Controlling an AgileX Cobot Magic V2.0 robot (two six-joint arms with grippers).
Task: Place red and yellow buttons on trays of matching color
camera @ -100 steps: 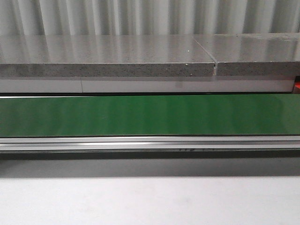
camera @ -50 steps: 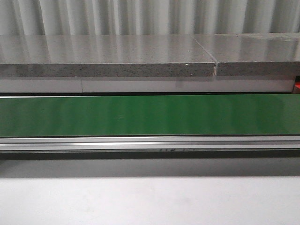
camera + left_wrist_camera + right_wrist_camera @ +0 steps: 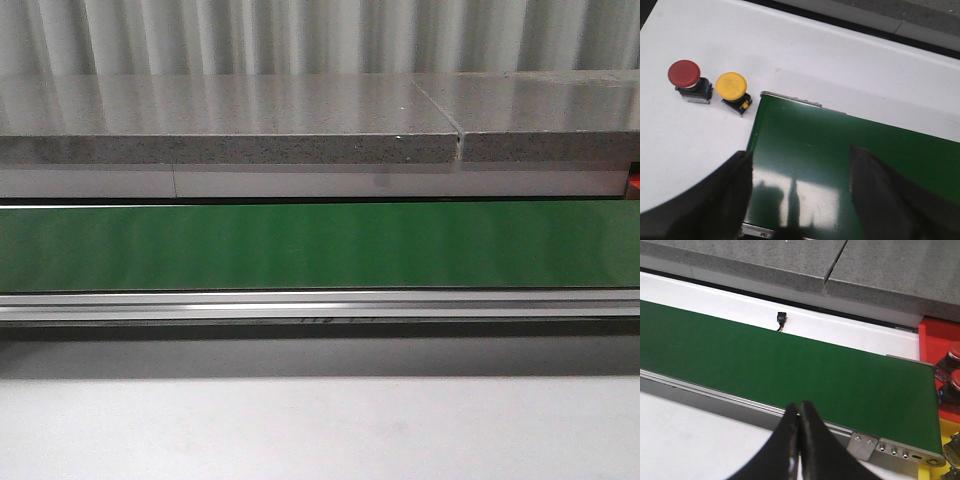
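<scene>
While the left gripper (image 3: pixel 800 195) hangs spread open and the right gripper (image 3: pixel 800 440) stays pinched empty, the light, rigid yellow button (image 3: pixel 731 85) at ten o'clock of the green belt (image 3: pixel 850 165) looks best taken under its smooth cap, by the boxy base.

Corrugated metal wall (image 3: pixel 320 35); grey speckled stone ledge (image 3: pixel 230 120)

The green belt (image 3: pixel 320 245) runs bare across the whole front view, so there is open passage along its length, bounded behind by the raised grey stone ledge (image 3: pixel 230 125) and in front by the metal rail (image 3: pixel 320 305). In the left wrist view, a red button (image 3: pixel 686 77) and a yellow button (image 3: pixel 732 90) stand just beside each other on the white bench (image 3: pixel 840 65), near the belt's corner (a narrow gap between them). In the right wrist view, a small black plug (image 3: pixel 781 319) stands behind the belt, and a red tray (image 3: pixel 940 340) holding red buttons (image 3: pixel 952 367) crowds the belt's end.
</scene>
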